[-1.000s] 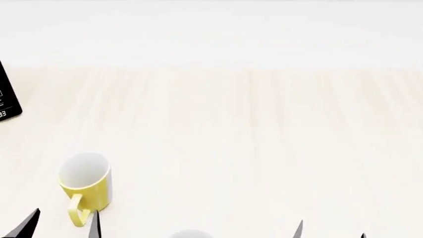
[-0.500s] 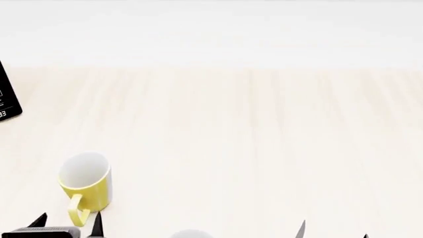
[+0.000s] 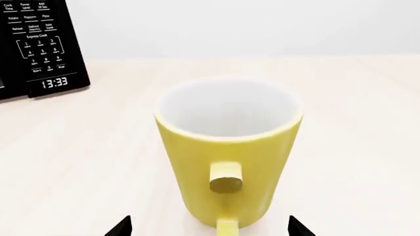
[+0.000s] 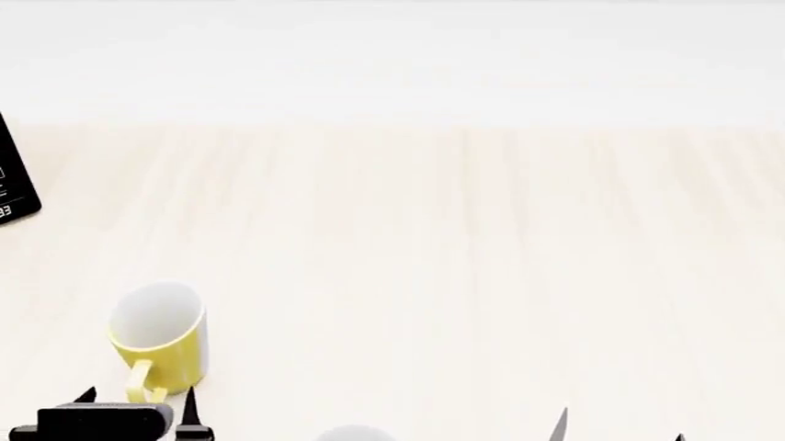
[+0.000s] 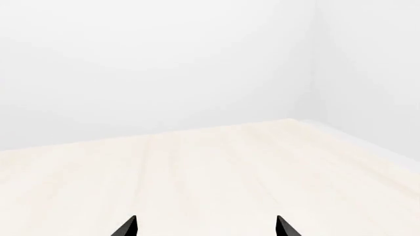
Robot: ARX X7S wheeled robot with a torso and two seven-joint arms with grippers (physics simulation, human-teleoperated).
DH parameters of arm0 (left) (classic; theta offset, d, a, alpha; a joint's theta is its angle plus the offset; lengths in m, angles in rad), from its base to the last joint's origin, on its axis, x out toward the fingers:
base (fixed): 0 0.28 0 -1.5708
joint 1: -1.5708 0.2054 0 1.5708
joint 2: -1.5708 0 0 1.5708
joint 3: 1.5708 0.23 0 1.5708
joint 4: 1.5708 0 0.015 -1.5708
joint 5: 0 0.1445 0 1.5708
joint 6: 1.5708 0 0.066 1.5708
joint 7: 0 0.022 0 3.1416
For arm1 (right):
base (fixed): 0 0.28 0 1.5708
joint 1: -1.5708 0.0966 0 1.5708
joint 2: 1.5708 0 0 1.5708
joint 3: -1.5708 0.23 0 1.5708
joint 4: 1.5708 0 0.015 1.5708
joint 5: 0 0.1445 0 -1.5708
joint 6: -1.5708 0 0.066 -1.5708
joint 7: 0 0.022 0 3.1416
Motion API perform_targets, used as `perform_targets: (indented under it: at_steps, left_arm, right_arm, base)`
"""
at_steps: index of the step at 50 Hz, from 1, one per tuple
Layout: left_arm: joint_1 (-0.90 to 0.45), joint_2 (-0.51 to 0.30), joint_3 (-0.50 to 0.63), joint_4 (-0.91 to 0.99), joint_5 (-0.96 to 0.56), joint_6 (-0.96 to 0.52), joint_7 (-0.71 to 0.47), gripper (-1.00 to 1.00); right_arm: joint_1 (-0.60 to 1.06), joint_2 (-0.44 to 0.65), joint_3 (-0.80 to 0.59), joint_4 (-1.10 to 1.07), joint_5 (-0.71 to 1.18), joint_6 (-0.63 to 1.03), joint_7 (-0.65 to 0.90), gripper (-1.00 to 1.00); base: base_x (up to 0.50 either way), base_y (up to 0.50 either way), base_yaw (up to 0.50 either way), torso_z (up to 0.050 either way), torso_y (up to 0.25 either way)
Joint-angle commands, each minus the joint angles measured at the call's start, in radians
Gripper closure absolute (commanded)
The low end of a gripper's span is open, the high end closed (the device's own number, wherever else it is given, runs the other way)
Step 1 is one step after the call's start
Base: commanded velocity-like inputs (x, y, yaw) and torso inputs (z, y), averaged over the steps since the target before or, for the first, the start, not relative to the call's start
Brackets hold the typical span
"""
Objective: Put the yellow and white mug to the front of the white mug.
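Note:
The yellow and white mug stands upright on the pale wooden counter at the near left, its yellow handle turned toward me. My left gripper sits just in front of it, open, its two black fingertips spread wider than the mug and short of its sides. Only the rim of the white mug shows, at the bottom edge of the head view, to the right of the yellow one. Further right, my right gripper is open over bare counter, holding nothing.
A black microwave control panel with a lit clock stands at the far left, behind the yellow and white mug. The counter ends at a white wall at the back and one on the right.
My left gripper has advanced toward the yellow and white mug, and its black body now shows in the head view. The mugs and the right gripper have not moved.

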Motion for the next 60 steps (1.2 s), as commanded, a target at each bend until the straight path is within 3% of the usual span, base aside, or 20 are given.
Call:
perform_targets:
  at_steps: [1,9,10,31,39,44,48,55,60]
  left_arm:
    - [-0.041,0.007,0.025,-0.074,0.029,0.000,-0.025,-1.00]
    - [-0.026,0.000,0.039,-0.024,0.036,-0.016,-0.038,-1.00]
    - [-0.017,-0.002,0.036,-0.009,0.027,-0.005,-0.030,1.00]
    - [-0.005,-0.020,0.054,0.011,0.013,0.013,-0.016,1.00]
    - [-0.042,-0.048,0.077,-0.021,-0.004,0.071,0.075,1.00]
    - [-0.121,-0.067,0.100,-0.097,-0.009,0.122,0.167,1.00]
    - [-0.148,-0.077,0.079,-0.045,-0.195,0.051,0.375,1.00]
    - [-0.183,-0.092,0.106,-0.030,-0.231,0.036,0.474,1.00]
    - [-0.230,-0.098,0.150,-0.059,-0.283,-0.003,0.631,1.00]
  right_arm:
    - [0.000,0.006,-0.005,0.000,0.007,-0.002,0.005,-1.00]
    - [0.001,0.009,-0.011,0.006,0.008,-0.005,0.007,-1.00]
    - [0.001,0.009,-0.011,0.007,0.010,-0.007,0.007,-1.00]
    - [0.010,0.018,-0.023,0.022,0.011,-0.013,0.018,-1.00]
    - [0.004,0.024,-0.021,0.011,0.015,-0.013,0.024,-1.00]
    - [0.002,0.027,-0.020,0.007,0.019,-0.015,0.027,-1.00]
    - [0.004,0.028,-0.021,0.011,0.020,-0.016,0.028,-1.00]
    - [0.002,0.033,-0.023,0.005,0.025,-0.015,0.030,-1.00]
    - [0.000,0.036,-0.021,0.000,0.029,-0.018,0.034,-1.00]
  base:
    - [0.00,0.00,0.00,0.000,0.000]
    - [0.00,0.00,0.00,0.000,0.000]
    - [0.00,0.00,0.00,0.000,0.000]
    - [0.00,0.00,0.00,0.000,0.000]
    - [0.00,0.00,0.00,0.000,0.000]
    - [0.00,0.00,0.00,0.000,0.000]
    - [0.00,0.00,0.00,0.000,0.000]
    - [0.00,0.00,0.00,0.000,0.002]
    - [0.00,0.00,0.00,0.000,0.000]
